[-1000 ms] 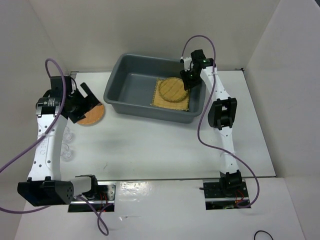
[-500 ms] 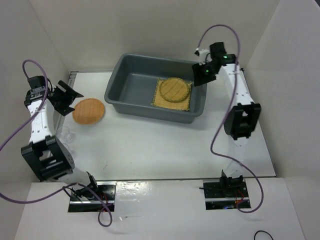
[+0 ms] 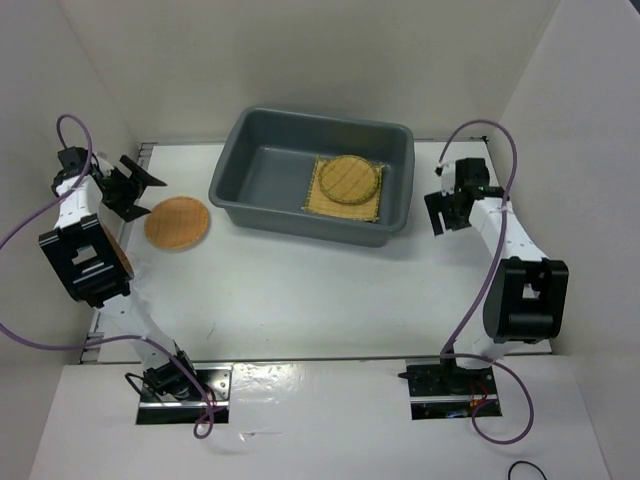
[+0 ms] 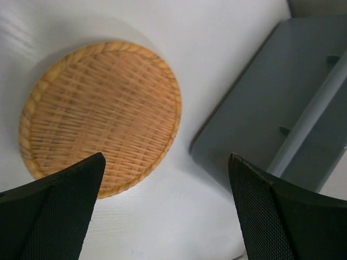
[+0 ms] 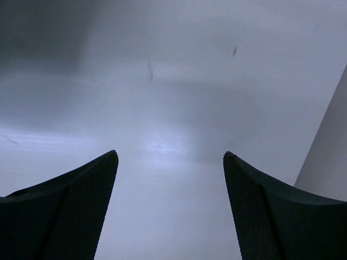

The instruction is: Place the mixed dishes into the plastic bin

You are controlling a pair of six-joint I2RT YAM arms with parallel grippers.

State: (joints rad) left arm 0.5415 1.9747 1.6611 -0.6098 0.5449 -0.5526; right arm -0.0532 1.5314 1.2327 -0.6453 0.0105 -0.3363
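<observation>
The mixed dishes are lying half binned: square woven plate (image 3: 316, 203) under round woven plate (image 3: 350, 178) in the plastic bin (image 3: 238, 172), far edge. The orange-brown plate (image 3: 177, 222) is awaiting you by the table's left edge. Left jaws and right jaws are gaping, empty.

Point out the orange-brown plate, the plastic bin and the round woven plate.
orange-brown plate (image 3: 177, 222): top view, centre.
plastic bin (image 3: 263, 172): top view, bare floor.
round woven plate (image 3: 350, 179): top view, centre.
</observation>
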